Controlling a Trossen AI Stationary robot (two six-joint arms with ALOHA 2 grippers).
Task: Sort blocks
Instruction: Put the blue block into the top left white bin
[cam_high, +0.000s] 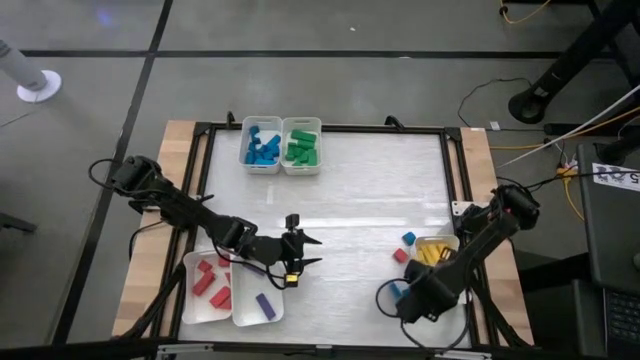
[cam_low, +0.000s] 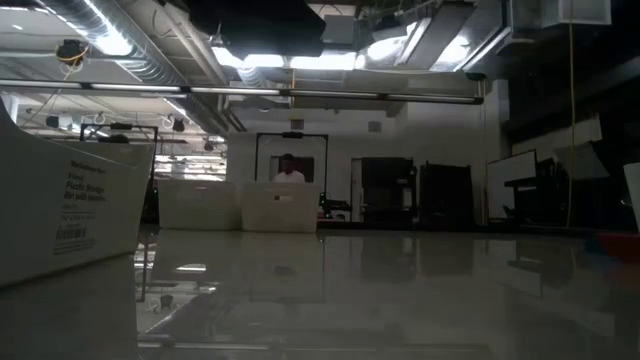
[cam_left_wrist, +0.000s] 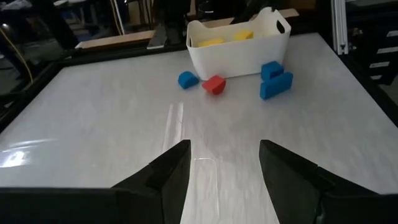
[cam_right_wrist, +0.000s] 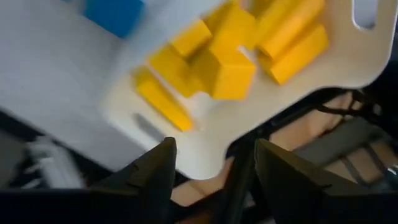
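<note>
My left gripper (cam_high: 312, 251) hovers open over the table's middle near part, nothing between its fingers (cam_left_wrist: 163, 180). My right gripper (cam_right_wrist: 214, 180) is open above the end of a white tray (cam_high: 437, 243) at the right that holds several yellow blocks (cam_right_wrist: 227, 68); in the high view that arm (cam_high: 440, 275) covers it. Loose on the table next to that tray lie a blue block (cam_left_wrist: 188, 79), a red block (cam_left_wrist: 214, 84) and a pair of blue blocks (cam_left_wrist: 273, 78). Other trays hold blue blocks (cam_high: 262, 148), green blocks (cam_high: 301, 148), red blocks (cam_high: 210, 282) and a purple block (cam_high: 265, 305).
A black frame (cam_high: 447, 160) runs around the white work surface, with wooden strips (cam_high: 480, 160) outside it. The blue and green trays stand at the far edge, the red and purple trays at the near left. A person (cam_low: 289, 170) sits in the room beyond the table.
</note>
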